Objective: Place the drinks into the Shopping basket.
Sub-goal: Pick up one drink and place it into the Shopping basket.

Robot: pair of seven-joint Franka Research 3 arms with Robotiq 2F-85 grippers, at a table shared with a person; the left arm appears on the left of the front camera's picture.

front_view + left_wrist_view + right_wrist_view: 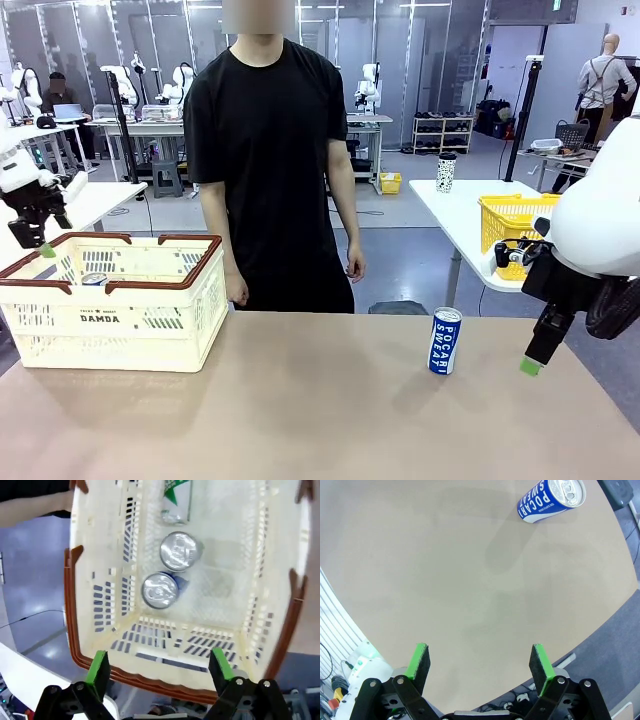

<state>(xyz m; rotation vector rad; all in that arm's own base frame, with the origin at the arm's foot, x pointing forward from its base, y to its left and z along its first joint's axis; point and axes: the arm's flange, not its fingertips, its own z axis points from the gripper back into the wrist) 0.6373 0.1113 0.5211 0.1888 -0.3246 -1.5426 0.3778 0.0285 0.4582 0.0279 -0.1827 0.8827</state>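
My left gripper (159, 656) hangs wide open and empty over the Shopping basket (74, 630). Inside it, straight ahead of my fingers, stand a blue-sided can (160, 590) and a silver-topped can (177, 551), with a green can (176, 500) farther on. My right gripper (480, 652) is also spread wide and empty above the table (445, 580), with the blue-and-white can (551, 499) well ahead, off toward the right-hand finger.
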